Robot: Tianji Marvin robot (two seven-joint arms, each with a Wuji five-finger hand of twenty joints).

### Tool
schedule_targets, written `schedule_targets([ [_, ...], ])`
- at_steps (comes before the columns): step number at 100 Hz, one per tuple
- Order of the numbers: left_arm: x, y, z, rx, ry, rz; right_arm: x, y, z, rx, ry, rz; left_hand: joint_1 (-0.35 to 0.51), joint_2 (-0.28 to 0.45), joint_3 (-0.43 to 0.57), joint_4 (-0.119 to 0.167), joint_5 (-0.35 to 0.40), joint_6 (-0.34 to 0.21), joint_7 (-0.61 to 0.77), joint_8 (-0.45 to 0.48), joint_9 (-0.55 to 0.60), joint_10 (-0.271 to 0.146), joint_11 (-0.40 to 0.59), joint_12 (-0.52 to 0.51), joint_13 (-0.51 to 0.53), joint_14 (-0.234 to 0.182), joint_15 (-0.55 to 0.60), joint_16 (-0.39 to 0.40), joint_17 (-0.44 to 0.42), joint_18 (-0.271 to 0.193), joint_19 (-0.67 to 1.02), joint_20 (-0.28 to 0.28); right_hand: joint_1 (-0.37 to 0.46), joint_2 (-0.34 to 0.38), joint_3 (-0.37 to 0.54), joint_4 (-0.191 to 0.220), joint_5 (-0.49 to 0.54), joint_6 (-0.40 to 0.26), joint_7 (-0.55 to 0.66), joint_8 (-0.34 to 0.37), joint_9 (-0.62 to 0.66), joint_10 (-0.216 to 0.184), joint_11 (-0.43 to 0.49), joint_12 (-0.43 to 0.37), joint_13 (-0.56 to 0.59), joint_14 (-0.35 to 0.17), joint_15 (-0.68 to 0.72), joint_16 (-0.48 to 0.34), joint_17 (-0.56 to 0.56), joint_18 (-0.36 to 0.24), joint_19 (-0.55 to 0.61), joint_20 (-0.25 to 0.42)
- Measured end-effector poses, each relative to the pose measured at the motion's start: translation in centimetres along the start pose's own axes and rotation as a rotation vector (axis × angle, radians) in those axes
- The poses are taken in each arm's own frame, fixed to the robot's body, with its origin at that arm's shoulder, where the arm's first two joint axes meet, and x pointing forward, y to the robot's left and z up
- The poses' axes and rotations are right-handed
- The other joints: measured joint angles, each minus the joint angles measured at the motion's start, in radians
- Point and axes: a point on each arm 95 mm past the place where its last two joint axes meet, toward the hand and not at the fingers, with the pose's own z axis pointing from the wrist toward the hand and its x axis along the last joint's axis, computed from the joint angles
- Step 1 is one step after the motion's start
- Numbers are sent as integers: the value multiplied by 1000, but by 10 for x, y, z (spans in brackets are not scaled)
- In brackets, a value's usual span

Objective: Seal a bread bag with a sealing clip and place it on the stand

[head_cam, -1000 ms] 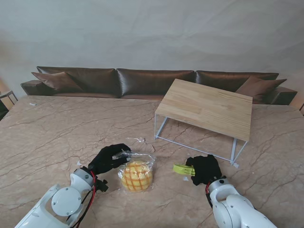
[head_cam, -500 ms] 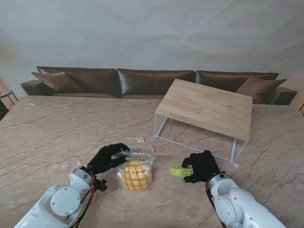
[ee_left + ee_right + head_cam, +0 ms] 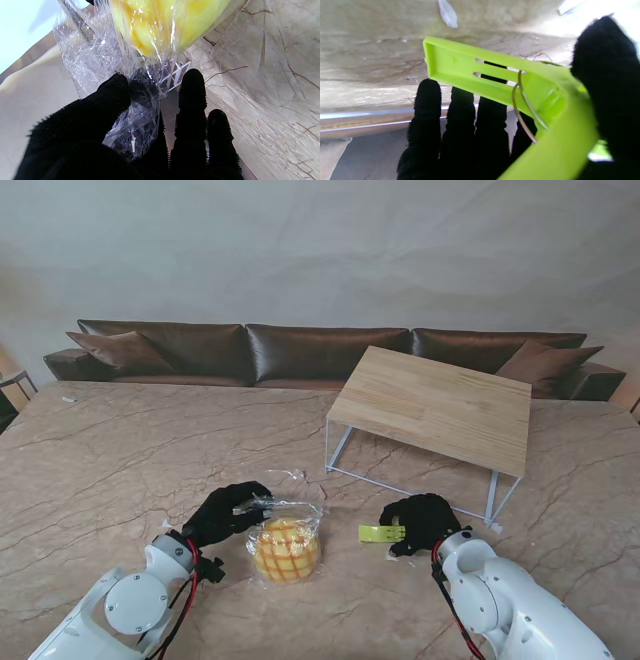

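Note:
A clear plastic bread bag with a yellow checkered bun inside lies on the marble table near me. My left hand is shut on the bag's twisted open end; in the left wrist view the crumpled film is pinched between thumb and fingers, with the bun beyond. My right hand is shut on a lime-green sealing clip, which points toward the bag. In the right wrist view the clip is held between thumb and fingers, its wire spring showing. The wooden-topped stand on white wire legs sits farther off, to the right.
A brown leather sofa runs along the table's far edge. A scrap of clear film lies on the marble between the bag and the stand. The stand's white legs come down close to my right hand.
My right hand has shifted slightly away from me and left with the clip, and the clip has turned flatter. The left hand and bag have barely moved.

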Motion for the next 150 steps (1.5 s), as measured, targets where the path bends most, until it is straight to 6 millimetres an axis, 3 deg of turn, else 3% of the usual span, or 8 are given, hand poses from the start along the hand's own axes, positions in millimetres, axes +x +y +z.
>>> schedule_targets([
  [26, -1, 1, 0, -3, -1, -2, -3, 0, 11, 3, 32, 64, 0, 0, 0, 0, 0, 0, 0, 0, 0, 0, 0, 0, 0, 0, 0, 0, 0, 1, 0, 0, 61, -61, 25, 18, 24, 0, 0, 99, 4, -14, 52, 155, -3, -32, 90, 266, 78, 67, 22, 12],
  [30, -1, 1, 0, -3, -1, -2, -3, -2, 13, 17, 47, 84, 0, 0, 0, 0, 0, 0, 0, 0, 0, 0, 0, 0, 0, 0, 0, 0, 0, 1, 0, 0, 61, -57, 25, 36, 26, 1, 0, 116, 6, -17, 103, 199, 237, -43, 337, 342, 81, 102, 20, 35],
  [35, -2, 1, 0, -3, -2, -2, -2, -10, 14, 43, 62, 100, 0, 0, 0, 0, 0, 0, 0, 0, 0, 0, 0, 3, 0, 0, 0, 0, 0, 1, 0, 0, 59, -57, 25, 60, 36, 23, 0, 126, 31, -19, 188, 251, 280, -47, 487, 430, 107, 149, 130, 110],
  [70, -3, 2, 0, -10, -5, -2, -1, -13, 22, 84, 114, 88, 0, 0, 0, 0, 0, -4, 0, 0, 0, 0, -1, 12, 0, 0, 0, 0, 0, 3, 0, 0, 56, -57, 25, 83, 63, 91, 0, 141, 88, -2, 231, 364, 287, -21, 763, 293, 261, 218, 176, 173],
  [80, -3, 2, 0, -10, -6, -2, 0, -13, 26, 96, 122, 85, 0, 0, 0, 0, 0, -5, 0, 0, 0, 0, -1, 12, 0, 0, 0, 0, 0, 3, 0, 0, 55, -57, 25, 84, 72, 105, 0, 222, 93, 2, 272, 389, 297, 2, 835, 289, 310, 235, 222, 199],
  [96, -3, 2, 0, -11, -5, -1, -1, -14, 35, 115, 132, 117, 0, 0, -1, 0, 0, -5, 0, 0, 0, 0, -1, 12, 0, 0, 0, 0, 0, 3, 0, 0, 54, -47, 35, 199, 84, 139, 0, 336, 134, 5, 316, 462, 328, 9, 951, 289, 432, 253, 356, 209],
  [108, -4, 2, 0, -12, -6, -1, -2, -16, 41, 108, 147, 138, 0, 0, -1, 0, 0, -5, 0, 0, 0, 0, -1, 13, 0, 0, 0, 0, 0, 4, 0, 0, 53, -48, 35, 201, 95, 145, 0, 377, 162, 7, 343, 505, 352, 9, 1019, 291, 519, 253, 422, 261],
  [150, -4, 4, 1, -25, -7, 4, -4, -20, 40, 95, 173, 241, 0, 0, -2, 0, 0, -5, 0, 0, 0, -1, -1, 13, 0, 0, 0, 0, 0, 4, 0, 0, 67, 3, 21, 249, 98, 239, -18, 391, 163, 58, 444, 546, 356, 37, 1097, 547, 554, 294, 607, 338],
])
